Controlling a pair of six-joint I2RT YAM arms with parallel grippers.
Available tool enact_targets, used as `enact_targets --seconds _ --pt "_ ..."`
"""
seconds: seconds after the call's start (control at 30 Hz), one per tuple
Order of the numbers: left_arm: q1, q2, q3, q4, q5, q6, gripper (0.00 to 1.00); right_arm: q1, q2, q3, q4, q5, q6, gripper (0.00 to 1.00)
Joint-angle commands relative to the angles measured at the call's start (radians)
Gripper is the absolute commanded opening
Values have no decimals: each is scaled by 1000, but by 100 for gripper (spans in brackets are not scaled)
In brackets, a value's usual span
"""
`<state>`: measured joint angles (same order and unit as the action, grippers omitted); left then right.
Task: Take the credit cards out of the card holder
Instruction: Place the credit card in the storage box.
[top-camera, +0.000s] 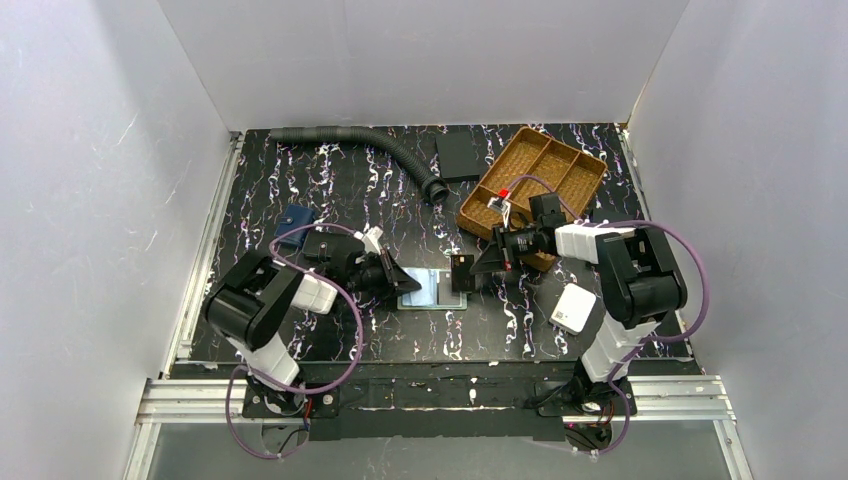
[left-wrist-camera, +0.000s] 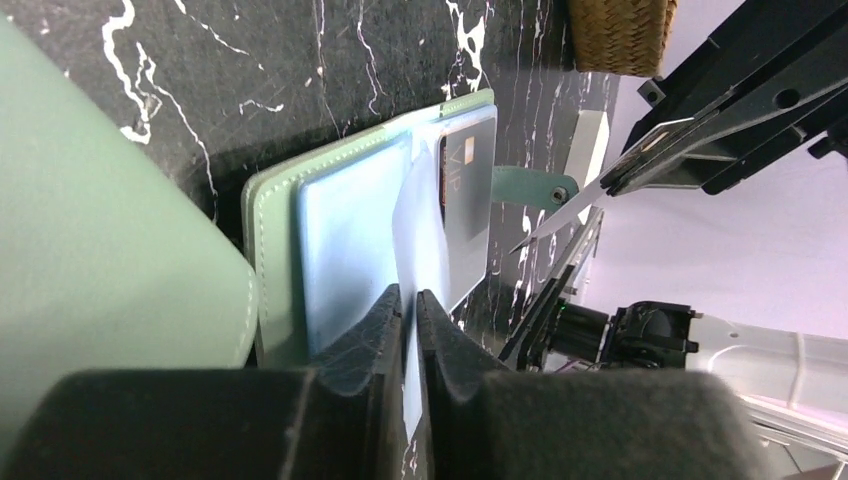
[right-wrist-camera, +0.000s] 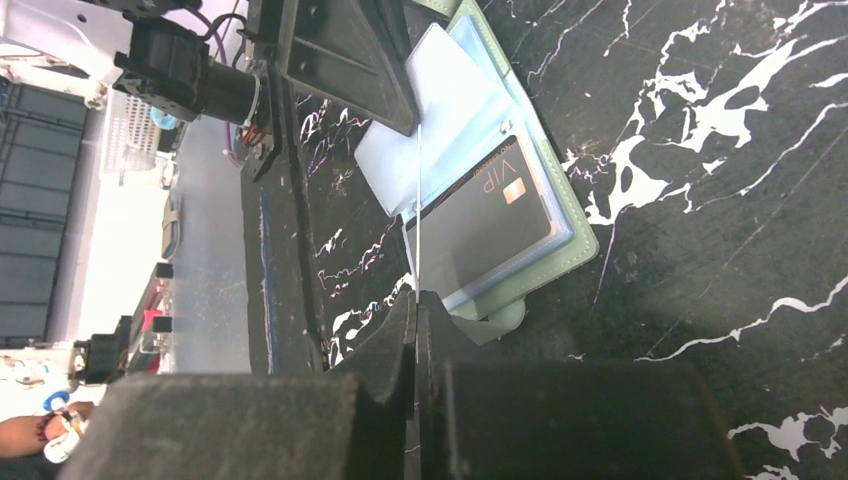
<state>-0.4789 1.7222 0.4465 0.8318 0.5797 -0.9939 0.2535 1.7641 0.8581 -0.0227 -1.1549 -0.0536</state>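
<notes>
Left gripper (left-wrist-camera: 408, 300) pinched shut on a clear sleeve leaf (left-wrist-camera: 420, 205) of the open card holder (left-wrist-camera: 270, 235), laid lengthwise left-to-right near the worktop's (top-camera: 330, 190) near edge, mid-width; right gripper (right-wrist-camera: 415, 300), closer, clamps one credit card (top-camera: 461, 272) edge-on by the holder's half where a black card (right-wrist-camera: 480, 215) lettered "VIP" sits sleeved.

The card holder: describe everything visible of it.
The card holder lies open and flat on the marbled table. Its stitched sage-green cover looks like leather; inside are pale blue clear sleeves, one holding a black VIP card. A snap tab sticks out from one edge. The left gripper is shut on one sleeve page.
</notes>
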Motion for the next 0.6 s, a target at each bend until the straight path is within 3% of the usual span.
enact_targets --seconds 0.0,0.27,0.4,0.57 --pt "3 -135 0 -193 -75 86 10 -2 -62 42 -78 -35 -113 1" --pt "3 -245 26 -384 -116 122 20 -2 -129 62 -229 -62 -295 1" --pt "3 -426 44 -543 -176 180 25 -2 -163 92 -381 -56 -462 1" --pt "12 -639 22 -649 -262 226 43 -2 -209 118 -524 -40 -618 1"
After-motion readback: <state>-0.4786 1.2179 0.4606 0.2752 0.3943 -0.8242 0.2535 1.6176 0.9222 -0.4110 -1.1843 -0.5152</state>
